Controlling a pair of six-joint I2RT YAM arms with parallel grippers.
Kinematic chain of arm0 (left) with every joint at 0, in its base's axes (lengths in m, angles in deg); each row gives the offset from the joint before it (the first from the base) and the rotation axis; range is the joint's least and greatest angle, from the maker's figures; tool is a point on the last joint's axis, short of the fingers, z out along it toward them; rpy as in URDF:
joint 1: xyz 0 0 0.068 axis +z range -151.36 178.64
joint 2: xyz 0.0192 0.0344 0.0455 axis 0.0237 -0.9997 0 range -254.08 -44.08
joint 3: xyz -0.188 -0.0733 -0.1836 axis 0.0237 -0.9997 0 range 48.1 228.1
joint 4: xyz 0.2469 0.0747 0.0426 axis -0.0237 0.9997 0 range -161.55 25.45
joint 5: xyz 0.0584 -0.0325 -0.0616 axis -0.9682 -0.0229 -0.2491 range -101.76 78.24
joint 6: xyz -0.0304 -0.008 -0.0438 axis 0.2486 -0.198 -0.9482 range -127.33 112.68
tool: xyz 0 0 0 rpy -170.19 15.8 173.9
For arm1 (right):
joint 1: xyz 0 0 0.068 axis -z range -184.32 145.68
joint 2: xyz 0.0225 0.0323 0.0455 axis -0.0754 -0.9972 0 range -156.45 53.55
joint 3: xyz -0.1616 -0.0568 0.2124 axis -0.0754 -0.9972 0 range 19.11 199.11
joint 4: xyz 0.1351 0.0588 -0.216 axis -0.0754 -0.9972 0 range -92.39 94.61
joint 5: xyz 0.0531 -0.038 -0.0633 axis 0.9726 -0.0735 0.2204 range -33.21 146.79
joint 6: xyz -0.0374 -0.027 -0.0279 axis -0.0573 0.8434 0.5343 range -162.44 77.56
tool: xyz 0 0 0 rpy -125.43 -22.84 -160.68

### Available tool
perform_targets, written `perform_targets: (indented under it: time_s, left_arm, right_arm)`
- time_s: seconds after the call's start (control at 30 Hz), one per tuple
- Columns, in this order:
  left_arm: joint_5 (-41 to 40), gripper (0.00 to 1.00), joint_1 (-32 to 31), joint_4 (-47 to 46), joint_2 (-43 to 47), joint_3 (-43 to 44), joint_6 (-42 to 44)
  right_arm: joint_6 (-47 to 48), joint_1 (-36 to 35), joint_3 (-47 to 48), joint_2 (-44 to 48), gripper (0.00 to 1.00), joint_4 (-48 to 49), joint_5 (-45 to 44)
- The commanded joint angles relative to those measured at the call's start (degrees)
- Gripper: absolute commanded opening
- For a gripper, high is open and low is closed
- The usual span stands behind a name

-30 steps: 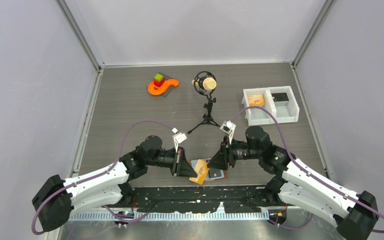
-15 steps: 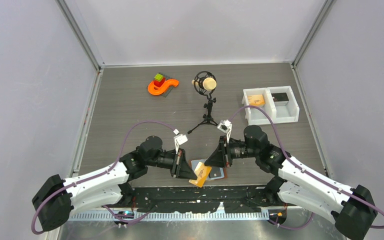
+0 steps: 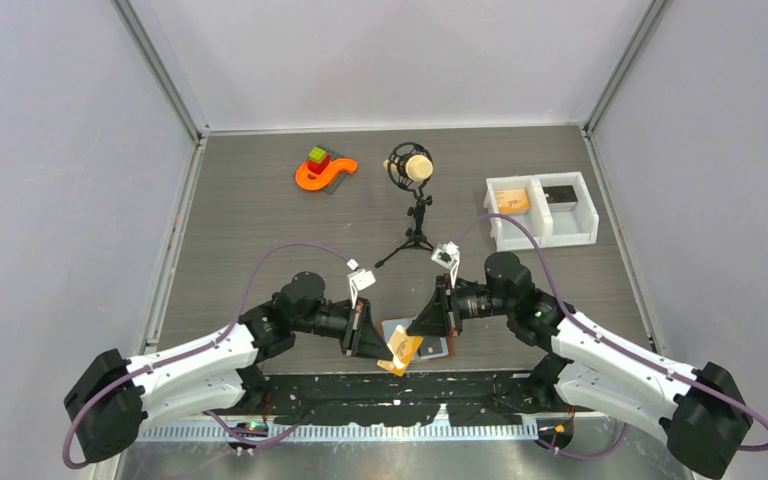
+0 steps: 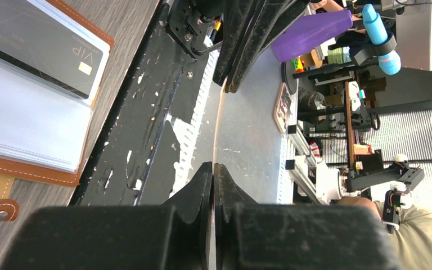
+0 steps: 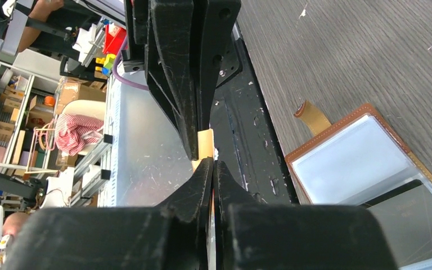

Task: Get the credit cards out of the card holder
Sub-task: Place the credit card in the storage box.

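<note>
The card holder (image 3: 428, 343) lies open on the table near the front edge, brown outside with pale sleeves inside (image 4: 28, 121) (image 5: 346, 160). A black card (image 4: 39, 50) sits in one of its sleeves, and its brown tab (image 5: 312, 118) sticks out at one edge. A tan credit card (image 3: 401, 350) is up off the holder, held between both grippers. My left gripper (image 3: 384, 349) (image 4: 214, 167) is shut on one end of it, where it shows edge-on (image 4: 218, 124). My right gripper (image 3: 416, 330) (image 5: 212, 163) is shut on the other end (image 5: 205, 142).
A white two-compartment bin (image 3: 542, 238) stands at the back right with items inside. A microphone on a small tripod (image 3: 412, 190) is at the middle back, and an orange curved toy with blocks (image 3: 322, 171) at the back left. The black mounting plate (image 3: 390, 387) runs along the near edge.
My right gripper has slid left onto the tan card and closed on it. The left gripper stayed shut on the card and barely moved.
</note>
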Motion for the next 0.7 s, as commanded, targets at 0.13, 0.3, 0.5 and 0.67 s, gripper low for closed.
perform_targets:
  time_s: [0.13,0.3,0.5,0.67]
  left_arm:
    - [-4.7,0.59,0.1,4.5,2.9,1.8,3.7]
    - [-11.7,0.82,0.2,15.1,7.3,3.6,7.5]
    - [-23.6,1.00,0.3,34.4,13.8,9.2,14.8]
    - [-33.4,1.00,0.4,43.1,18.7,12.4,19.7]
  right_arm:
    - [1.0,1.8,2.3,3.2,0.05,-3.0,-3.5]
    - [7.4,6.3,6.9,5.3,0.05,-15.9,-7.8]
    - [16.2,15.7,16.4,7.5,0.05,-33.1,-17.6]
    - [21.6,23.3,24.2,5.3,0.05,-43.9,-30.2]
